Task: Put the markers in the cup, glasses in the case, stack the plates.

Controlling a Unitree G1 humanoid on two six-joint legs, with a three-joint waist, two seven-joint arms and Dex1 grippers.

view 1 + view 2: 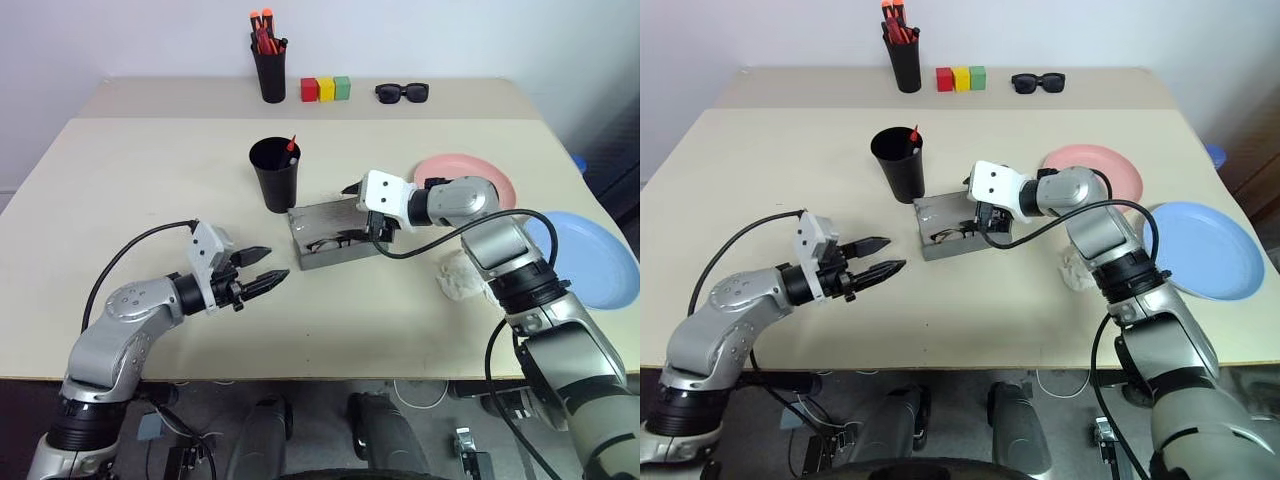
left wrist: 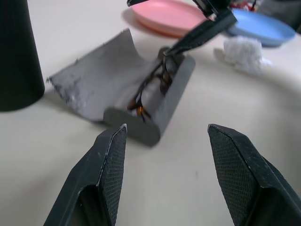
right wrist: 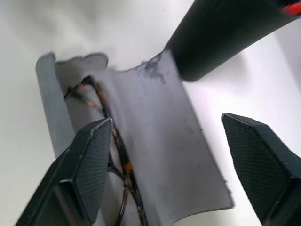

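- Grey and stiff, the case [image 1: 330,235] lies open near the middle of the table [image 1: 150,200], just beside the cup [image 1: 275,175]; the glasses [image 2: 150,89] already lie in its trough.
- The glasses are brown tortoiseshell-patterned, light and easily bent (lenses likely to scratch), so they are best nudged by the frame rather than squeezed; one pair is counted here.
- The case should close by pressing its raised lid down at the free long edge; its shell looks rigid and fairly smooth, so it may slide on the table unless the base is steadied.
- The right gripper [image 3: 164,165] hovers over the open case with its fingers spread wide and nothing between them.
- The left gripper [image 2: 164,174] hangs short of the case's near end, fingers apart and empty.
- One cup holds a red-tipped marker [image 1: 291,148]; a second marker may sit inside it, but the interior is too dark to tell.
- Two plates, one pink [image 1: 495,178] and one blue [image 1: 600,260], lie apart toward the table's right side, not yet stacked; they look light, hard and shallow, best pinched at the rim.
- One crumpled white wad [image 1: 458,275] lies just beside the blue plate.
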